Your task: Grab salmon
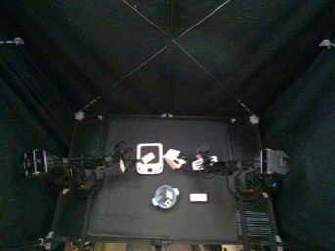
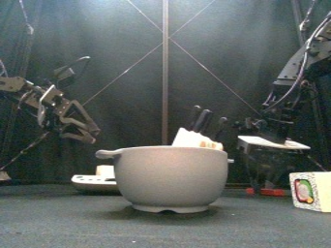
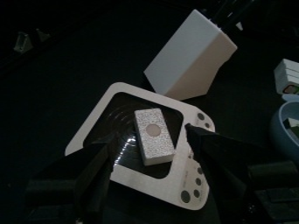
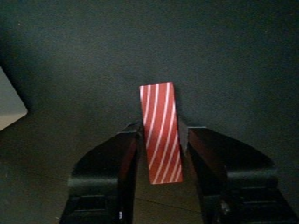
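The salmon [image 4: 163,109] is a red strip with thin white stripes, lying flat on the black table. My right gripper [image 4: 163,133] is down over it with one jaw along each long side, very close to its edges. The jaws look open around it and the strip rests on the table. From above, the right gripper [image 1: 199,163] is just right of the table's middle. My left gripper [image 3: 156,145] hangs open above a white plate [image 3: 107,112] that carries a white speckled block [image 3: 156,136], and it holds nothing.
A grey bowl [image 2: 165,178] stands at the front middle with pale pieces in it. A small carton [image 2: 309,191] sits at the front right. A white box [image 3: 193,54] lies beside the plate. Black curtains ring the table.
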`<state>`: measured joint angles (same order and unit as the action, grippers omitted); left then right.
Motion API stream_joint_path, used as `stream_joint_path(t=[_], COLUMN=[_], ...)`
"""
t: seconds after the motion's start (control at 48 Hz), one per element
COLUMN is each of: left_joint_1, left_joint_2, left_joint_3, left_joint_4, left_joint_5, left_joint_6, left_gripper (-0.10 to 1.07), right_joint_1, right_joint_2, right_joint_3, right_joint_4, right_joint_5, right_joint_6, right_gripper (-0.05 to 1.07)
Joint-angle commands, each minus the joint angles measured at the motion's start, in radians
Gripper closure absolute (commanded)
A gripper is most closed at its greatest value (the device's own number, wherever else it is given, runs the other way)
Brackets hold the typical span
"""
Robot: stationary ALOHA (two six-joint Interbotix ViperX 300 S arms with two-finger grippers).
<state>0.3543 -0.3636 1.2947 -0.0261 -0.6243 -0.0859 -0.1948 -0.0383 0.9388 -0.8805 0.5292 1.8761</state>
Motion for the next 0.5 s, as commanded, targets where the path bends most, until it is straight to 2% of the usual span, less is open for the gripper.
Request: stream_joint_path(t=[0.0,0.292,0.479], left_joint_1=[0.000,0.000,0.000], left_joint_2=[-0.003,-0.003,-0.006], left_joint_3=[-0.009,-0.009,-0.009], left_joint_4=[0.000,0.002,0.003], left_joint_5=[-0.005,-0.005,-0.003], left_joint_6=[0.000,0.000,0.000], left_gripper=[0.02,0.02,0.02], right_joint_1=[-0.005,-0.006,-0.006], right_joint_2=[-0.044,-0.144,-0.169], right_joint_3=[-0.009,-0.006,-0.008], right_joint_4=[-0.005,-0.014,-0.025], right_joint_5=[-0.003,0.005,0.006], right_joint_6=[0.000,-0.002,-0.002], right_gripper=[0.37,0.40,0.40])
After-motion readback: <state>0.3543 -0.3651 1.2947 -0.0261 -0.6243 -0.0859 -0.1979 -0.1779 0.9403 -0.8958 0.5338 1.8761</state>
